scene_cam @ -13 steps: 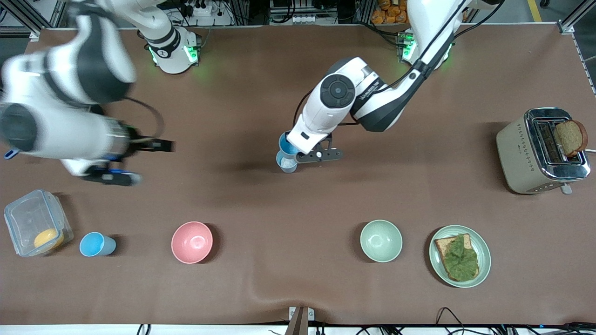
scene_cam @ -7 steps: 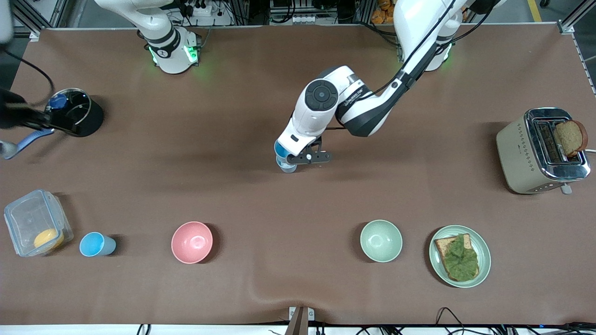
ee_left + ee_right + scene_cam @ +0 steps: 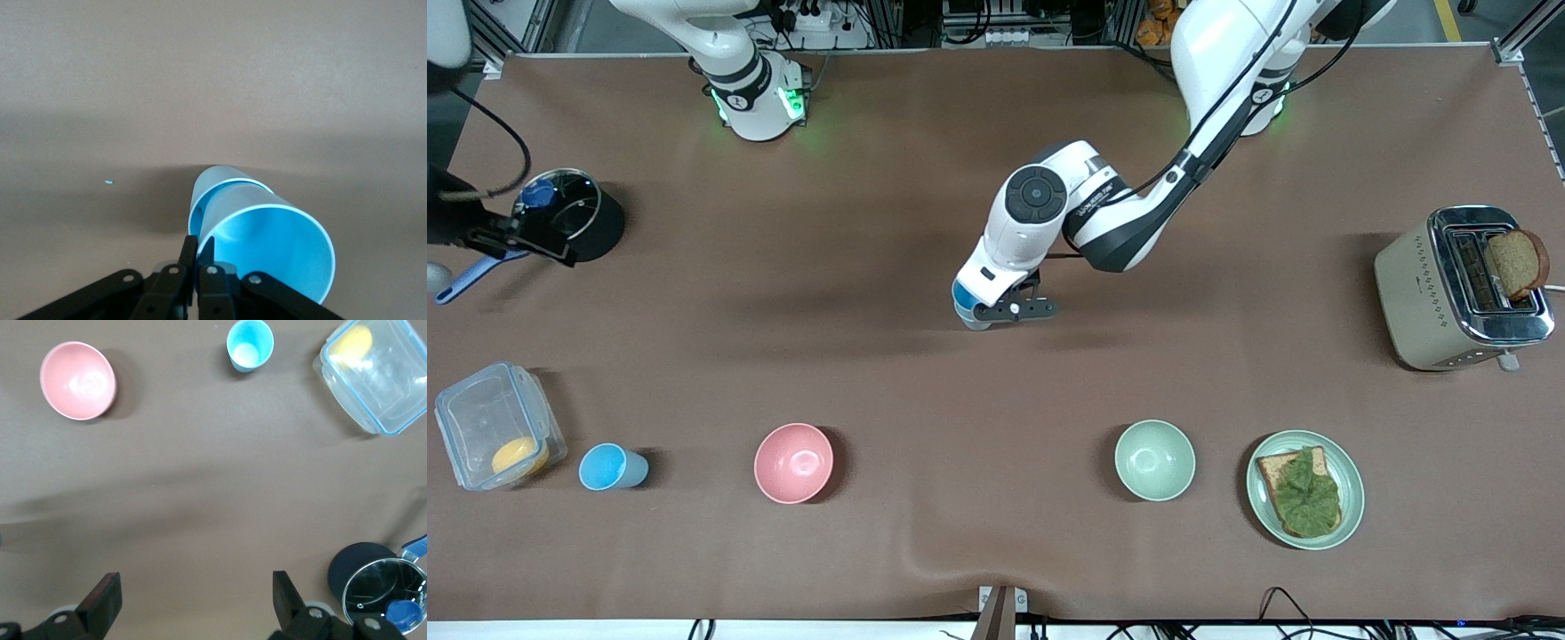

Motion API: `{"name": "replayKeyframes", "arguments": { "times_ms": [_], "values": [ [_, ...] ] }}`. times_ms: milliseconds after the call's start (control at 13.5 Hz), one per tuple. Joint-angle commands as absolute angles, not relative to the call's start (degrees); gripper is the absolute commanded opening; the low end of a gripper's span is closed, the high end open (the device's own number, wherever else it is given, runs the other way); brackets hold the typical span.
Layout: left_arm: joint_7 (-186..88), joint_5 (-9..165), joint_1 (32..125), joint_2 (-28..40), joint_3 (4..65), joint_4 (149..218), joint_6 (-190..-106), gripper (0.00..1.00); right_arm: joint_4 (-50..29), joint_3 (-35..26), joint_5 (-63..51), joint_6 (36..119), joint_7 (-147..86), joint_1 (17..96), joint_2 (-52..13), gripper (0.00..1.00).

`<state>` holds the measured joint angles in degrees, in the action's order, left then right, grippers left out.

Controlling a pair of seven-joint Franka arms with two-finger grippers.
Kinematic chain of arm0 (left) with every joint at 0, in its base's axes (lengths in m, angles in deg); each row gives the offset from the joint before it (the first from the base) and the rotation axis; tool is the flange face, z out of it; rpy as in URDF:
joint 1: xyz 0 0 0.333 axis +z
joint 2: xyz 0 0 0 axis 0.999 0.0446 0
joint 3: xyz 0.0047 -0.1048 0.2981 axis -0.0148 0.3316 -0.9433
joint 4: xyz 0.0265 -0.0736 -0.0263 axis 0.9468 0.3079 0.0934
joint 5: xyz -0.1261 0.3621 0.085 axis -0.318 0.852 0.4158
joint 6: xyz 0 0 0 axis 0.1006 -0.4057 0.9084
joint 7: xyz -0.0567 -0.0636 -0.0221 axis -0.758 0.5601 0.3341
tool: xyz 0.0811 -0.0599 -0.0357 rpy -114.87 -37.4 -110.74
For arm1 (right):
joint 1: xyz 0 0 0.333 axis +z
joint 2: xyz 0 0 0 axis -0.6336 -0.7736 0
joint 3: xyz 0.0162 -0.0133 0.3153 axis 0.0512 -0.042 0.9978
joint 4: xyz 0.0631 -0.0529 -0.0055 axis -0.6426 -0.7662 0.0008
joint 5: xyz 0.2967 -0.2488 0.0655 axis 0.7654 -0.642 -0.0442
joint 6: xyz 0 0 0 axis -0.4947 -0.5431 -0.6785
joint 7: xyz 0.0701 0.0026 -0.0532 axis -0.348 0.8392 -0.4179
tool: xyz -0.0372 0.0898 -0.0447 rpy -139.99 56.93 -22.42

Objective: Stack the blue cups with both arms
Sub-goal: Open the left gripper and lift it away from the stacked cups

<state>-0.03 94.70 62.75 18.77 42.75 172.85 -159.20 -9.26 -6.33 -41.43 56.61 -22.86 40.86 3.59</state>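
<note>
My left gripper (image 3: 971, 308) is shut on the rim of the brighter sky-blue cup (image 3: 962, 292), one finger inside and one outside. That cup (image 3: 273, 247) sits partly inside the paler blue cup (image 3: 217, 177), which stands on the table's middle (image 3: 976, 323). My left gripper (image 3: 198, 245) shows in its wrist view. A third blue cup (image 3: 609, 468) stands upright near the right arm's end, also in the right wrist view (image 3: 249, 345). My right gripper (image 3: 516, 242) is open and empty (image 3: 193, 600), up beside the black pot (image 3: 574, 222).
A clear container (image 3: 498, 425) with a yellow item stands beside the third cup. A pink bowl (image 3: 793, 462), a green bowl (image 3: 1154, 460) and a plate (image 3: 1352, 498) with lettuce toast line the near side. A toaster (image 3: 1463, 286) with bread stands at the left arm's end.
My left gripper has lowered the sky-blue cup deeper into the paler cup. My right arm has swung away toward its end of the table, uncovering the black pot.
</note>
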Motion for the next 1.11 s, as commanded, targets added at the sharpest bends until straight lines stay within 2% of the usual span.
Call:
{"name": "replayKeyframes", "arguments": {
  "times_ms": [0,223,520,669,1041],
  "values": [
    [1.73,97.73,62.22,17.54,42.44,171.43,-159.31,1.0,-10.94,-4.17,-42.21,56.11,-22.44,38.97,6.61,1.0],
    [1.2,99.58,66.6,11.23,42.44,171.95,-157.56,1.0,-8.74,-1.97,-42.38,55.66,-22.53,38.35,6.87,1.0],
    [-2.38,99.24,76.42,-2.04,42.62,171.52,-144.75,1.0,-8.3,-2.14,-42.56,54.87,-22.35,38.18,6.52,1.0],
    [-13.94,97.49,81.71,-7.06,42.97,171.52,-138.07,1.0,-8.3,-2.14,-42.56,54.78,-22.35,38.44,6.61,1.0],
    [-32.26,90.53,93.23,-12.53,42.88,171.52,-127.95,1.0,-7.33,-1.97,-42.65,53.38,-22.44,38.27,6.43,1.0]
  ]
}}
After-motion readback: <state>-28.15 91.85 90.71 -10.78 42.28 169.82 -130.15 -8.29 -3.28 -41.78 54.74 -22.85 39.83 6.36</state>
